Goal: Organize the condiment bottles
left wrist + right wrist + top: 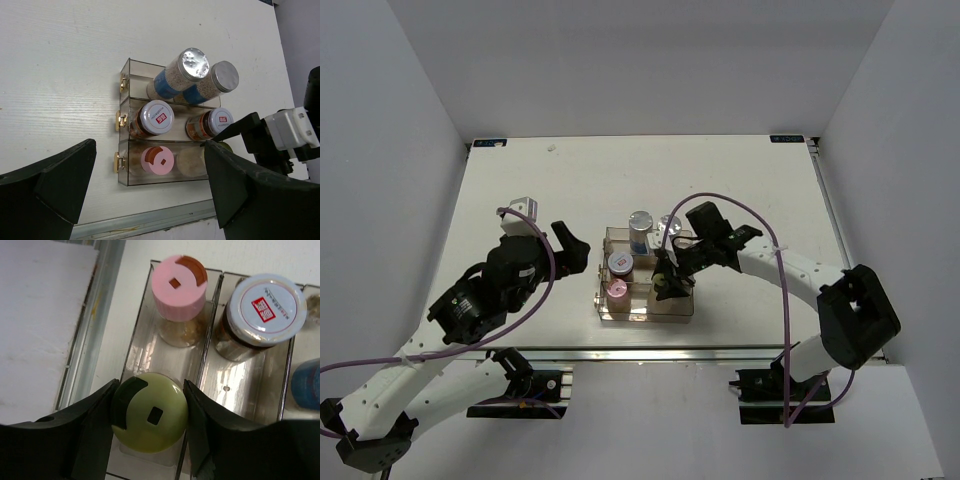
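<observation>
A white worktop [60,75] seen from above, with a clear three-tier rack [131,67] near its front edge and two robot arms reaching toward it. The back tier holds two silver-lidded bottles [195,64] with blue labels, standing side by side. The middle tier holds two brown jars with white-and-red lids [157,114]. The front tier holds a pink-capped bottle [157,159] and, just beside it, the yellow-green-capped bottle [150,412]. The right gripper [667,285] comes down from above, its jaws closed on either side of that yellow-green cap, pressed against it. The bottle sits upright inside the front tier, near the rack's outer wall; whether its base rests on the tier floor cannot be told. The left gripper [572,248] hovers well apart from the rack, its jaws spread wide and holding nothing. The step in hand looks like seating this last bottle. To do it well, the bottle should stay vertical and go straight down until it rests on the floor. The jaws should then part only a little, since the pink cap and rack wall are close, and lift straight up.
</observation>
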